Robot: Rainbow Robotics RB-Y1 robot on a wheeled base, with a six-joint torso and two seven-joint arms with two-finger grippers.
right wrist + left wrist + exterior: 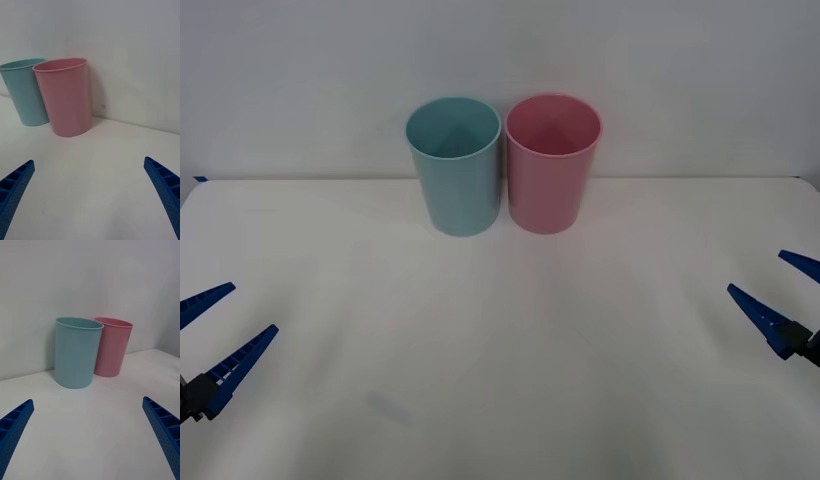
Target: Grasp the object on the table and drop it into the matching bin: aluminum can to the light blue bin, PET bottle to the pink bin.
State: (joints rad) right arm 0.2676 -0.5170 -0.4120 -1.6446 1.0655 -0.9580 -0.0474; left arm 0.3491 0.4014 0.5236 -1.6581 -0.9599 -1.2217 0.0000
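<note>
Bins, two of them, stand upright side by side at the far middle of the table [500, 330]: one blue bin [456, 168] on the left, one pink bin [550, 165] on the right, close together or touching. Two grippers hover well above the table at the near edges, the left gripper [220, 320] and right gripper [780, 285], each with fingers spread and holding nothing. A plain white wall rises behind the white table.

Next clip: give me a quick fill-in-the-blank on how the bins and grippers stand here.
The light blue bin stands to the robot's ____ of the pink bin.
Both bins stand ____ on the table.
The left gripper and the right gripper both have fingers ____.

Missing words: left; upright; open
</note>
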